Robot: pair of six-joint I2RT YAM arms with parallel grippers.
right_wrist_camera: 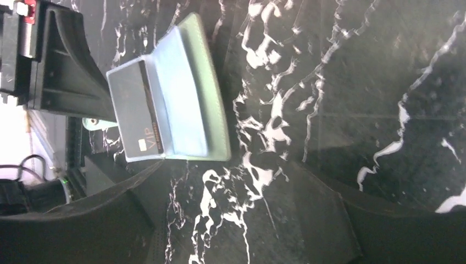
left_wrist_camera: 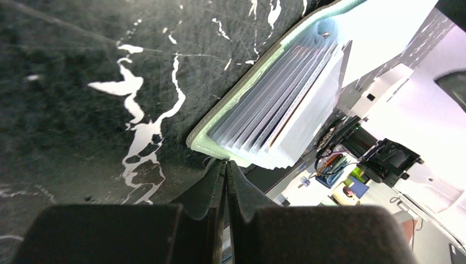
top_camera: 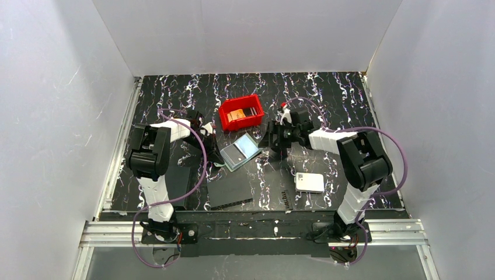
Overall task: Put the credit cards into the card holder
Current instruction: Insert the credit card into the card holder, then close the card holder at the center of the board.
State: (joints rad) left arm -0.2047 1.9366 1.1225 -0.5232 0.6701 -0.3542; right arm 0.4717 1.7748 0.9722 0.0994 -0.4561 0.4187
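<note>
The grey-green card holder (top_camera: 240,151) lies open on the mat, pale pockets fanned. It also shows in the left wrist view (left_wrist_camera: 200,137) and the right wrist view (right_wrist_camera: 211,93). A dark card marked VIP (right_wrist_camera: 134,113) sits in its top pocket. Orange and tan credit cards (top_camera: 236,115) lie in the red bin (top_camera: 255,108). My left gripper (top_camera: 215,153) is at the holder's left edge, with its fingertips (left_wrist_camera: 225,163) pressed together on the cover's edge. My right gripper (top_camera: 274,146) is just right of the holder. It is wide open and empty (right_wrist_camera: 242,220) over bare mat.
A white rounded box (top_camera: 309,182) lies at the front right. A flat black rectangle (top_camera: 229,189) lies in front of the holder, another (top_camera: 182,181) beside the left arm. White walls enclose the mat on three sides.
</note>
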